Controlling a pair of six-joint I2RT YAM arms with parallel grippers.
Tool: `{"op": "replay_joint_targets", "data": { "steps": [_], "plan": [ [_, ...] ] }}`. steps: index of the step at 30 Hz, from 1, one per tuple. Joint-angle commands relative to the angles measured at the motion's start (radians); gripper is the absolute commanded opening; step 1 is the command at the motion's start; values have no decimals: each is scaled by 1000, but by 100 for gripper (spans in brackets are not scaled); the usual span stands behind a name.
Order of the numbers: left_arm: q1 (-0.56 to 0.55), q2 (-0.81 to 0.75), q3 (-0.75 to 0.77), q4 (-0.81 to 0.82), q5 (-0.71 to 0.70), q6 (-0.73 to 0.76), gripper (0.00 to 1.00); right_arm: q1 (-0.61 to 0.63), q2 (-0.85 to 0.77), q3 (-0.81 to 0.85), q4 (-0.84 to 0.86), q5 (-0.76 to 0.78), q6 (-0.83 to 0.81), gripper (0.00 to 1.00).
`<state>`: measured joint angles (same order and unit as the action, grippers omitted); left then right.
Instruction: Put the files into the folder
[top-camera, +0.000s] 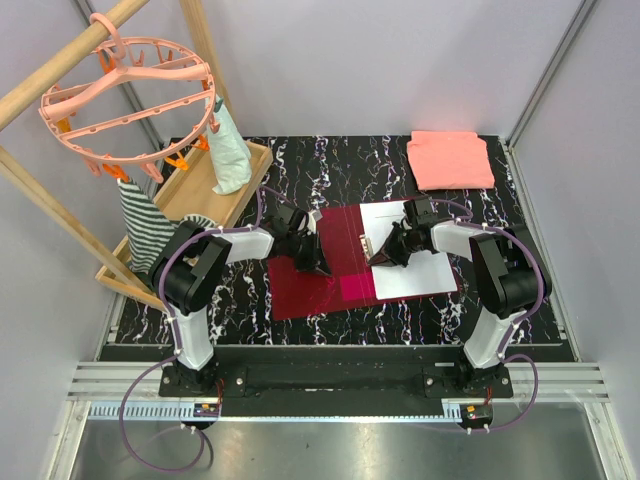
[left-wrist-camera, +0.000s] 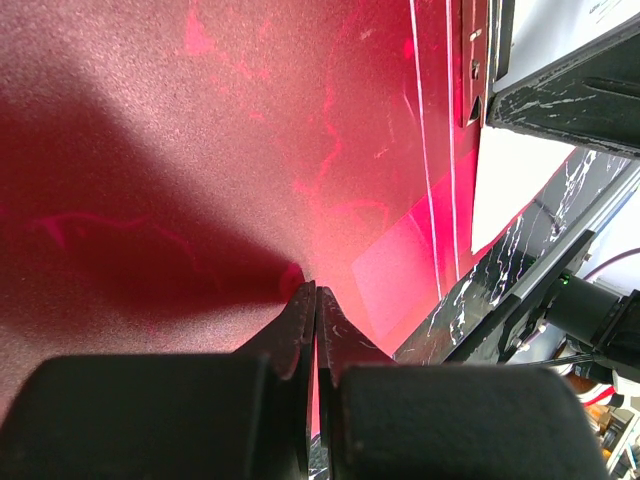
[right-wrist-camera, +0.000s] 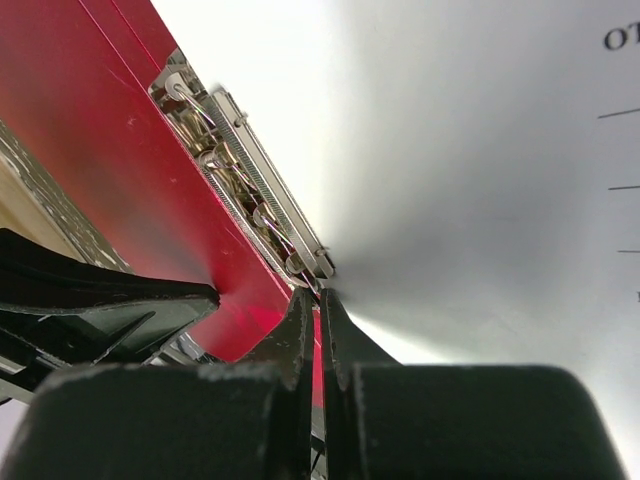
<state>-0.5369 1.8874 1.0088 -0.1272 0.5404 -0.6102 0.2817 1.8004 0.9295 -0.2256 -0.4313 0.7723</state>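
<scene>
Flanking the folder clip edge, left hand and right hand both sit clenched, empty.

Pale grey walls enclose a black marble-patterned surface; a wooden rack bearing a pink hanger stands left.

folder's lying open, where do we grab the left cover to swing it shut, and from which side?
Grip the folder by its left cover's outer free edge, coming in low from the left. It lies flat and open, spine and metal clip at the middle, files on the right half, so likely only that edge lifts.
</scene>
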Motion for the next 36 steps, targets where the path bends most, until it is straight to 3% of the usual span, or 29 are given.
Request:
{"op": "replay_joint_targets", "data": {
  "steps": [1,13,22,27,28,32,36],
  "plan": [
    [9,73,-56,-130,-154,64,0,-23,57,-21,-118,333,-61,0],
    [-52,104,-64,-86,-125,23,0,88,7,-38,-104,427,110,0],
    [-55,62,-88,-75,-119,27,0,88,-64,-54,-14,276,128,0],
    [-55,-5,-67,-117,-106,56,2,76,-107,-15,-15,235,41,22],
    [-55,-31,-49,-126,-99,69,7,73,-108,-6,-18,217,29,31],
    [-55,-108,13,-196,-82,95,29,73,-160,26,-32,181,-36,45],
    [-54,-189,71,-236,-31,99,37,79,-248,45,-89,145,-96,62]
  ]
}}
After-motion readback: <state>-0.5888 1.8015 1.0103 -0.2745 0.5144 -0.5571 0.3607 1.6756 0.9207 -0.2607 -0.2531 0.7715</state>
